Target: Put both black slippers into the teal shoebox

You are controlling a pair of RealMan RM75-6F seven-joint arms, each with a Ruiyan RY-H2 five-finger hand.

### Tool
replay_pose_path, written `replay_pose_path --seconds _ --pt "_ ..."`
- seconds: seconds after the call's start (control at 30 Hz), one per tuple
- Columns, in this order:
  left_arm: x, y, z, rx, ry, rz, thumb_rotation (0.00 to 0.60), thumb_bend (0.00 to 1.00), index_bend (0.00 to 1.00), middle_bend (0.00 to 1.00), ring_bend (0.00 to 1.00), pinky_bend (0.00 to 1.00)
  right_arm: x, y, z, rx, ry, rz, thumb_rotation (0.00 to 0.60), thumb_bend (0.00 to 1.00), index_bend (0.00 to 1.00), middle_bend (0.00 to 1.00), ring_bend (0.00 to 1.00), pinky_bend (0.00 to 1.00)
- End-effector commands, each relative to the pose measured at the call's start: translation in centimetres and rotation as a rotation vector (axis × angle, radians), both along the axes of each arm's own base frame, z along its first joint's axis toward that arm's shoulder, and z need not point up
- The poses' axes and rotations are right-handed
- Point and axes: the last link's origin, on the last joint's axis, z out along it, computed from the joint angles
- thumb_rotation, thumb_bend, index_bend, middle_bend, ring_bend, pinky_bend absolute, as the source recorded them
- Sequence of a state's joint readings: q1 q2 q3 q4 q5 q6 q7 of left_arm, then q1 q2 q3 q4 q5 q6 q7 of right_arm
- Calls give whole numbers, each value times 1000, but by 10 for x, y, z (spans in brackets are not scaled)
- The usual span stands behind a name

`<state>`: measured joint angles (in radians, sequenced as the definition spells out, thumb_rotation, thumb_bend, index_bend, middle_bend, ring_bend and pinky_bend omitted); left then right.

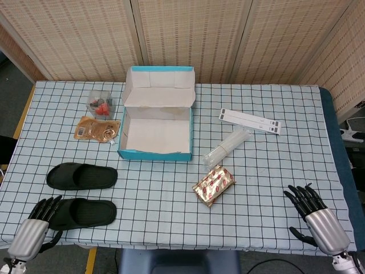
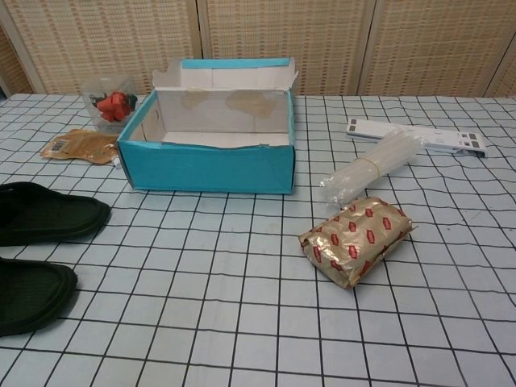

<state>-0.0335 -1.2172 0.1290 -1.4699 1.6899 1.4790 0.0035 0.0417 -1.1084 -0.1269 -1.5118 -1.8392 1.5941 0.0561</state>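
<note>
While the left robot hand [image 1: 35, 231] hangs at the near left edge of the worktop [image 1: 165, 194] with its dark fingers [image 1: 49, 205] spread and nothing in them, their tips lie right at the toe end of the nearer black slipper [image 1: 84, 212]; whether they touch it cannot be told. The right robot hand [image 1: 315, 218] sits at the near right corner, fingers likewise apart and holding nothing, well clear of every object. Neither robot hand shows in the chest view.

Both slippers lie flat on the checked cloth at the near left, side by side and parallel, the second slipper [image 1: 81, 176] just beyond the first, a narrow strip of cloth between them. Farther back, toward the middle of the worktop, stands the teal shoebox [image 1: 155, 133], its lid flipped up at the rear and its white inside showing nothing in it.

Left of the shoebox lies a flat brown pouch [image 1: 97, 129], touching or nearly touching the box's wall, and behind that a clear cup [image 1: 100, 104] with red pieces inside. To the right of the box rests a clear plastic bundle [image 1: 227, 148], a white strip [image 1: 251, 120] beyond it, and a gold and red foil packet [image 1: 214, 185] nearer the front.
</note>
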Motion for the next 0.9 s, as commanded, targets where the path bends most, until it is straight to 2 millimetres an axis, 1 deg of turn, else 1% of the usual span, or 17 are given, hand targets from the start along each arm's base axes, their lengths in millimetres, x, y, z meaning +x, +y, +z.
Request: replay_pose_path --seconds 0.03,0.13,0.3,0.57,0.9 --pt "-7 5 -11 -57 16 67 600 324 0 0 0 68 0 1 1 1 -4 3 600 121 0 0 0 0" --pt "-10 13 -19 -102 35 103 600 313 0 0 0 66 0 2 2 4 -3 0 600 121 0 0 0 0" --pt "-13 25 -27 -105 64 128 600 297 0 0 0 66 0 2 1 13 0 -5 600 121 0 0 0 0" --pt "-17 33 -35 -133 78 163 600 299 0 0 0 70 -1 1 -1 20 4 -11 600 121 0 0 0 0" --pt "-18 41 -43 -179 81 189 600 301 0 0 0 108 -2 0 -2 30 14 -22 600 121 0 0 0 0"
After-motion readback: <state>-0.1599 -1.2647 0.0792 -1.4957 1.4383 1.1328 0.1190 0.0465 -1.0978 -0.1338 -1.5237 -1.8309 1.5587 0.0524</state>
